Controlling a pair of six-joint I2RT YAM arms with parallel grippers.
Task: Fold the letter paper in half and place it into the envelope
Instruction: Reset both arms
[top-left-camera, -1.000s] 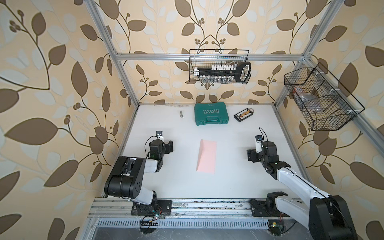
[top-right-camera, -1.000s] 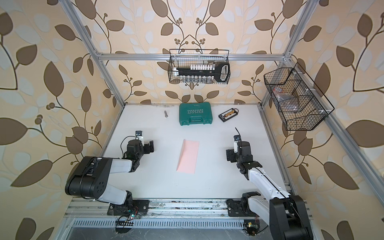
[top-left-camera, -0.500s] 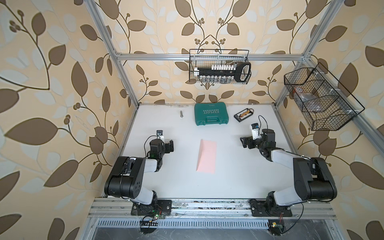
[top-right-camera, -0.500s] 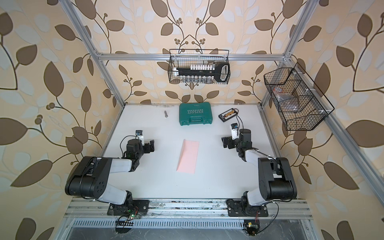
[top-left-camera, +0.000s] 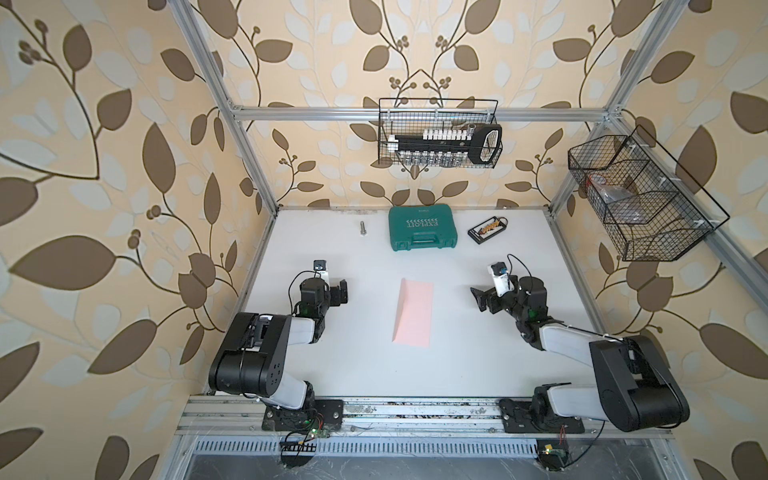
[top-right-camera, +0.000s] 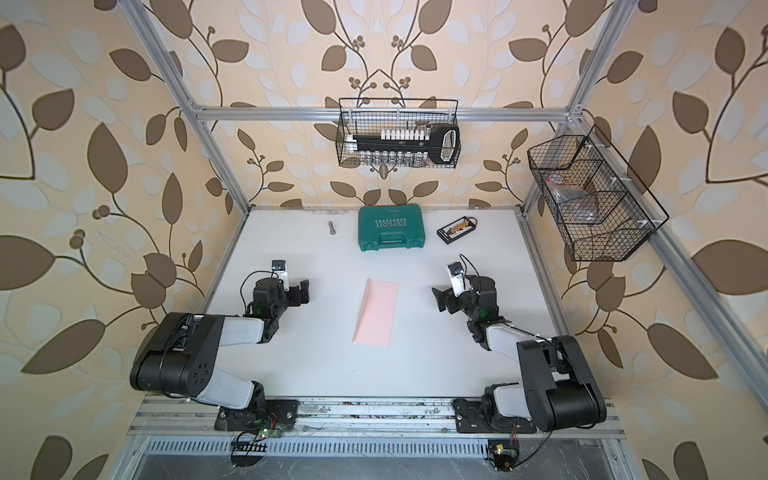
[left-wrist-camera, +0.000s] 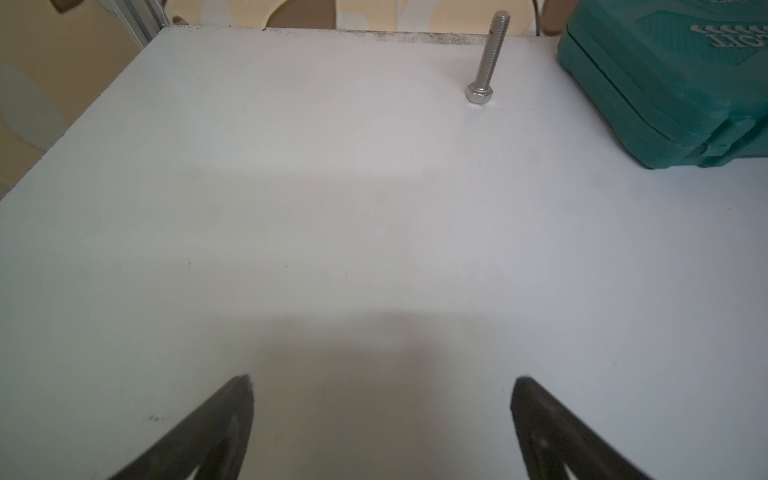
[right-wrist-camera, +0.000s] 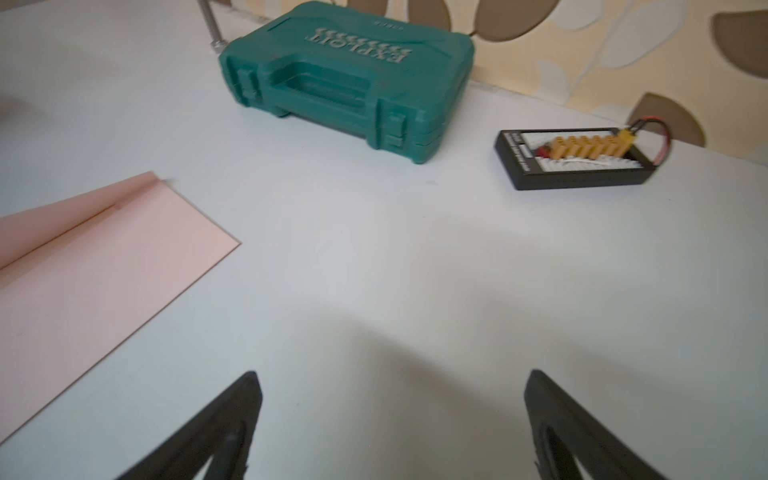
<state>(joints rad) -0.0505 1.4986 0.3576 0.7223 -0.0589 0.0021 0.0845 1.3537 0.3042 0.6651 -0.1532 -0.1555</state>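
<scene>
Envelope (top-left-camera: 413, 311) flat mid-table (top-left-camera: 361, 365), between left gripper (top-left-camera: 343, 292) and right gripper (top-left-camera: 481, 300), apart from both. Behind, along back edge: bolt (top-left-camera: 362, 228) left, tool case (top-left-camera: 422, 227) centre, charging board (top-left-camera: 487, 229) right

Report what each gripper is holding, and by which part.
Nothing is held. The left gripper and the right gripper both stand open and empty over the table; the envelope lies untouched between them.

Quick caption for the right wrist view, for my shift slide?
Open right gripper, empty, beside the pink envelope; green tool case and black connector board stand beyond.
</scene>
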